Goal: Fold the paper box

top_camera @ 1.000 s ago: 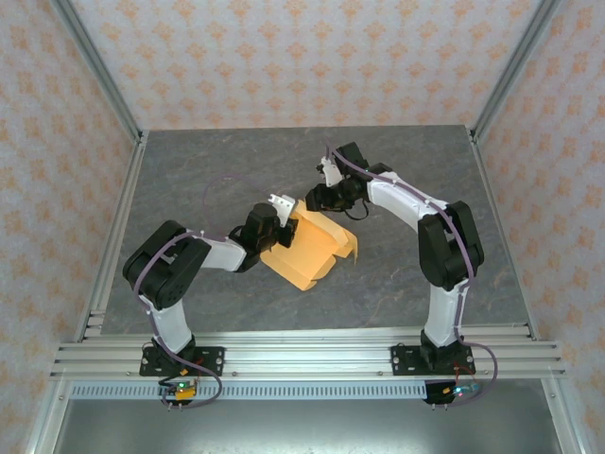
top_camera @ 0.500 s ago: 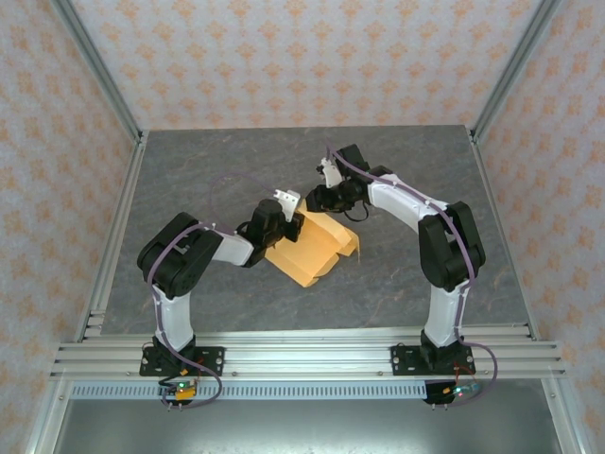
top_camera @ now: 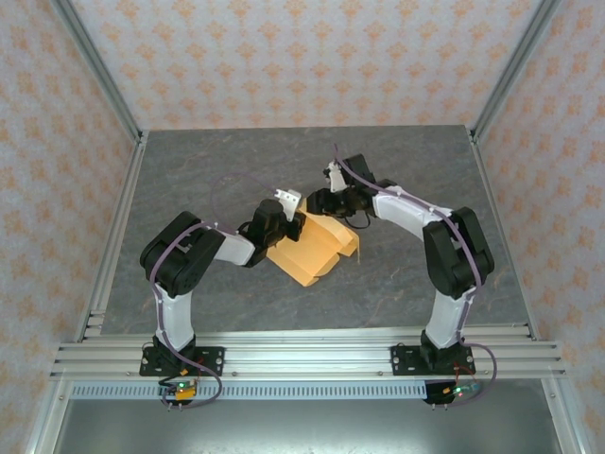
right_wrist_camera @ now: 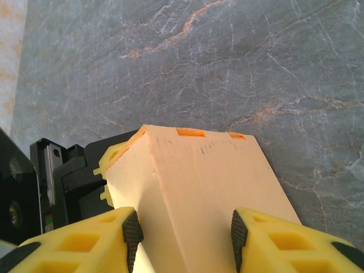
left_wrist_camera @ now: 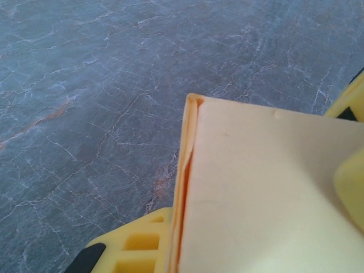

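The tan-orange paper box (top_camera: 312,251) lies partly folded in the middle of the grey table, its panels raised into a ridge. My left gripper (top_camera: 286,223) is shut on the box's upper left edge. In the left wrist view the doubled cardboard edge (left_wrist_camera: 190,170) runs between the yellow fingers (left_wrist_camera: 133,247). My right gripper (top_camera: 324,202) hovers at the box's far end. In the right wrist view it (right_wrist_camera: 185,233) stands open, its black pads (right_wrist_camera: 132,233) on either side of the creased top panel (right_wrist_camera: 199,170), which has small slots along its far edge.
The grey marbled table (top_camera: 208,170) is bare around the box. Metal frame posts (top_camera: 109,236) and patterned walls bound it left, right and behind. The left gripper's black body (right_wrist_camera: 62,170) sits close to the left of the box in the right wrist view.
My left arm has pushed forward with the box edge still in its jaws. My right gripper has turned slightly over the box's end and its jaws have widened.
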`<act>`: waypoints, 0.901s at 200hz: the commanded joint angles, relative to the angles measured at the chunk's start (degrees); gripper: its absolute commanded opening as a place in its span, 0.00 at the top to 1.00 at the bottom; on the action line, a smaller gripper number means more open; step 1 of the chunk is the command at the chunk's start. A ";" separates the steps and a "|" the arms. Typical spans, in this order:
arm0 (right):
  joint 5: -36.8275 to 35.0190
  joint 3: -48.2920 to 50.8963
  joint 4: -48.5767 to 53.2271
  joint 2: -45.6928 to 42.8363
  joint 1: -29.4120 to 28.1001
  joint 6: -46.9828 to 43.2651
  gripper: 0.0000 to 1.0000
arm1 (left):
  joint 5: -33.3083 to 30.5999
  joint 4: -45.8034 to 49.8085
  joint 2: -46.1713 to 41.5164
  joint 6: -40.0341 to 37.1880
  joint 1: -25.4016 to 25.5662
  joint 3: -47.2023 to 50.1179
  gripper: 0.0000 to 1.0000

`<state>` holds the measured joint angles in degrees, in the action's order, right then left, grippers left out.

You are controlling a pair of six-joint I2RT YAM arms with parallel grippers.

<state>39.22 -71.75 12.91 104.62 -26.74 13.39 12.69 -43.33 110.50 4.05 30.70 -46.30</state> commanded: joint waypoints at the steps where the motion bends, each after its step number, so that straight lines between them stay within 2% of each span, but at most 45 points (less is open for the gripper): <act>1: 1.79 5.41 -3.98 -5.16 0.80 3.24 0.50 | -1.28 1.19 -3.36 2.00 0.71 1.49 1.00; 31: 1.56 12.58 -10.98 -13.12 3.52 4.57 0.48 | -1.67 2.09 -5.33 2.20 0.04 2.56 1.00; 68: 0.33 19.13 -13.42 -19.64 7.71 2.07 0.45 | -2.50 3.62 -6.29 2.23 -1.07 4.04 1.00; 90: -1.33 20.60 -13.02 -22.56 9.65 -3.22 0.44 | -1.79 5.04 -7.70 5.44 -2.69 4.73 1.00; 120: 1.00 20.87 -13.36 -24.02 10.93 -10.22 0.43 | -2.10 9.84 -8.57 7.61 -3.65 3.63 1.00; 149: -4.22 22.21 -12.49 -26.12 11.14 -17.49 0.41 | -2.83 8.26 -8.75 9.14 -4.30 4.83 1.00; 180: -11.04 30.29 -22.58 -32.05 11.36 -24.24 0.40 | -0.22 10.24 -10.13 12.00 -6.81 4.17 1.00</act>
<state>34.76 -46.89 -1.28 77.73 -15.68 -1.98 11.62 -35.07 103.18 12.64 26.11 -41.98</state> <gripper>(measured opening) 0.595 0.080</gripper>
